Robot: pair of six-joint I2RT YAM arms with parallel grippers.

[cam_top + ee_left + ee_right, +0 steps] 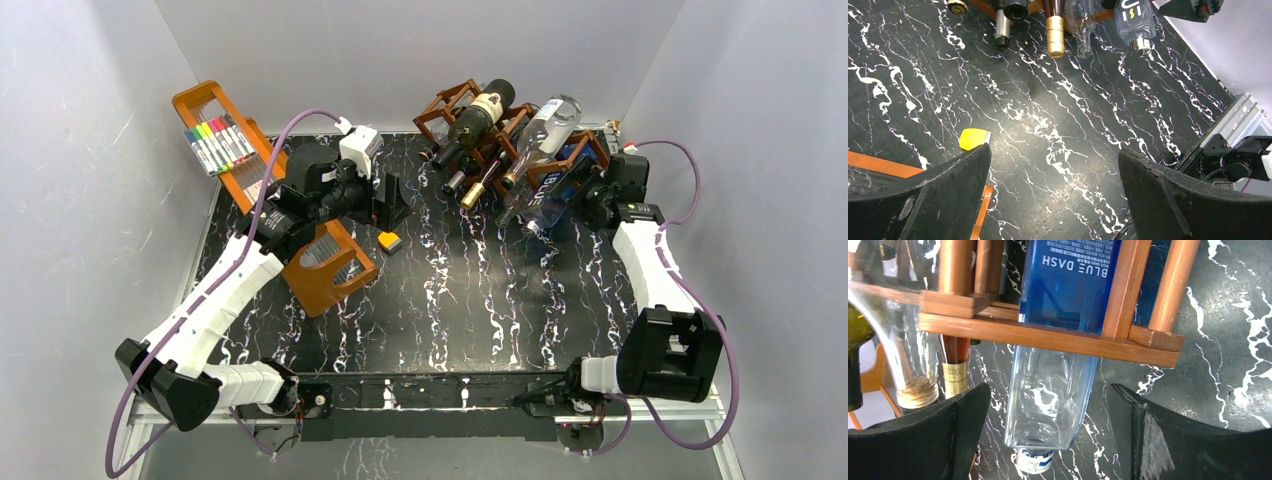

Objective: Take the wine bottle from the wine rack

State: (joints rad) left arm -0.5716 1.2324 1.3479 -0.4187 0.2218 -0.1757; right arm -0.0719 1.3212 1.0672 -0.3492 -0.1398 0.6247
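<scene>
rack (pixel 432 112) at back of bench (pixel 450 300) | blue bottle (pixel 1068 290) lies in rack's right end, neck sticking out | right gripper (pixel 1045 395) spread wide, bottle neck between its fingers, gap each side | left gripper (pixel 1053 152) spread, over bench, apart from rack

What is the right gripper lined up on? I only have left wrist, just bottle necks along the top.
Observer: Right wrist shows the right gripper open, with the BLUE DASH bottle framed between its fingers.
Operator: Gripping it?
Observer: No. Bare table shows on both sides of the bottle, between it and each finger.
Operator: Is it free to lift?
Observer: Not yet. A wooden bar of the wine rack crosses its body.
</scene>
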